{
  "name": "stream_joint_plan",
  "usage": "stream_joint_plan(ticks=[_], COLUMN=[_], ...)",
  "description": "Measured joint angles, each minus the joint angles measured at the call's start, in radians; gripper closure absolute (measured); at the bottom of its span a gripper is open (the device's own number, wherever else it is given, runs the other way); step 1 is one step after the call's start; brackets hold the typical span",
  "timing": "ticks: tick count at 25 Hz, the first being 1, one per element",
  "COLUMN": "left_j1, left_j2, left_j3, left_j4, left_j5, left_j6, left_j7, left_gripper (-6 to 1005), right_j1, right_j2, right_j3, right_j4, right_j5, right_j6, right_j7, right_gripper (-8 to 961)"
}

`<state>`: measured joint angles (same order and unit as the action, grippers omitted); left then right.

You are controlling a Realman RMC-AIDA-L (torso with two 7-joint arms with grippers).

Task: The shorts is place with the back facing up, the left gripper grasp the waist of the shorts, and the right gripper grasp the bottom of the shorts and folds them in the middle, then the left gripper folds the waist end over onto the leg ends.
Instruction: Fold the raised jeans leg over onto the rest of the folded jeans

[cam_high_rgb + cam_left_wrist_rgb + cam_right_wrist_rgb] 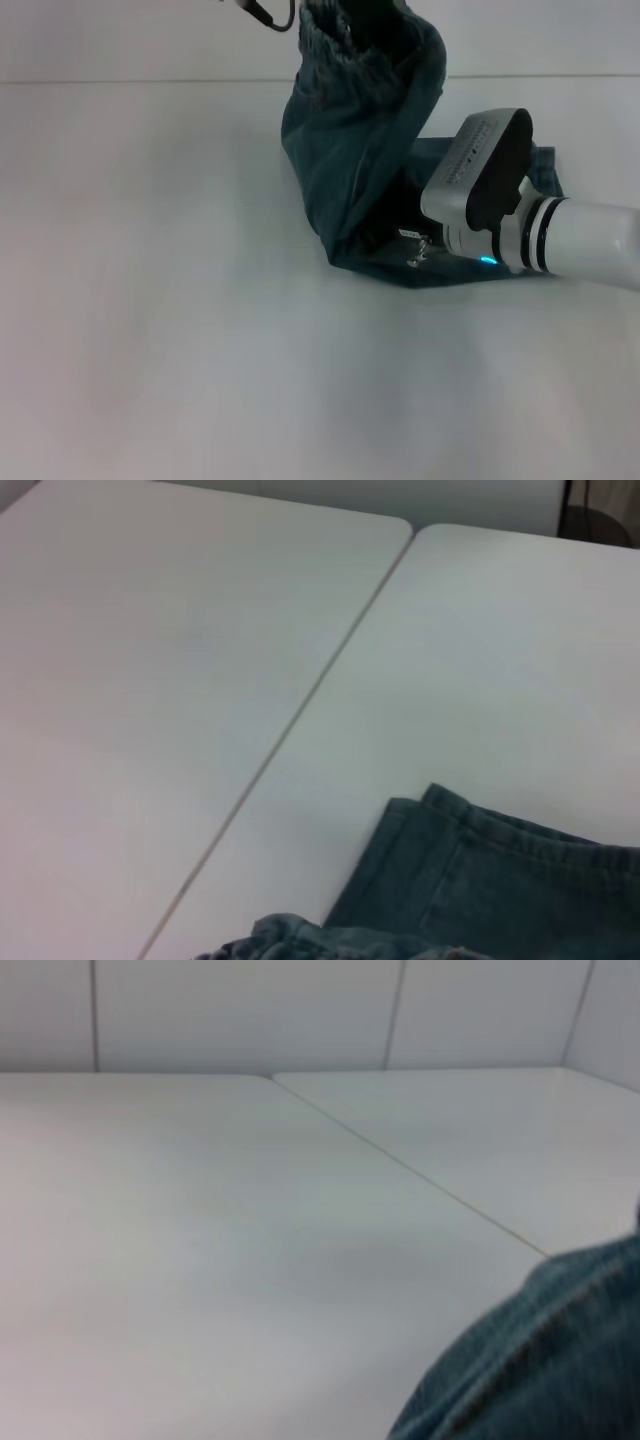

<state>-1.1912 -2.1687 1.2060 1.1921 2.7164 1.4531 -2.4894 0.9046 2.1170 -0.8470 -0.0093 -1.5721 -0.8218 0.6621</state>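
The blue-green denim shorts (360,130) are partly lifted. Their ruffled waist (335,40) hangs high at the top edge of the head view, held by my left gripper (365,8), which is almost wholly cut off there. The lower part of the shorts lies flat on the table, and its hemmed leg end (500,880) shows in the left wrist view above a bit of the ruffled waist (300,942). My right gripper (412,248), with its white label, sits low on the flat denim, tucked under the raised cloth. The right wrist view shows only a patch of denim (540,1370).
Two white tables meet at a seam (290,720) behind the shorts. That seam (150,80) runs along the far side in the head view. A dark cable (265,12) dangles at the top. The right arm's white wrist (560,235) reaches in from the right.
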Motion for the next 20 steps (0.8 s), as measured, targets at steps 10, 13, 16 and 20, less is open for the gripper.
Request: stream_joint_plan(ticks=[10,13,16,20], left_j1=[-0.007,-0.011,-0.027,-0.053], left_j2=[0.000,0.000,-0.003,-0.005], left_j3=[0.037,0.044,0.098,0.211], left_j4=[-0.097,-0.107,-0.129,-0.146], left_j5=[-0.001,-0.002,-0.018,-0.058], left_j6=[-0.076,-0.088,-0.128,-0.187], left_j7=[-0.001,0.000,-0.001,-0.008], left_gripper=[892,890,888,886], right_j1=[-0.254,-0.403,-0.529,-0.604], right_j2=[-0.021,-0.034,-0.045,-0.053], right_j3=[0.021,0.022,0.016,0.014], right_j4=[-0.179,-0.281,-0.360,-0.379], right_j5=[0.034,0.038,0.031,0.006], right_j6=[-0.205,-0.355,-0.478,-0.557], right_j7=[0.014,0.043,0.091,0.136], right_gripper=[952,952,952,952])
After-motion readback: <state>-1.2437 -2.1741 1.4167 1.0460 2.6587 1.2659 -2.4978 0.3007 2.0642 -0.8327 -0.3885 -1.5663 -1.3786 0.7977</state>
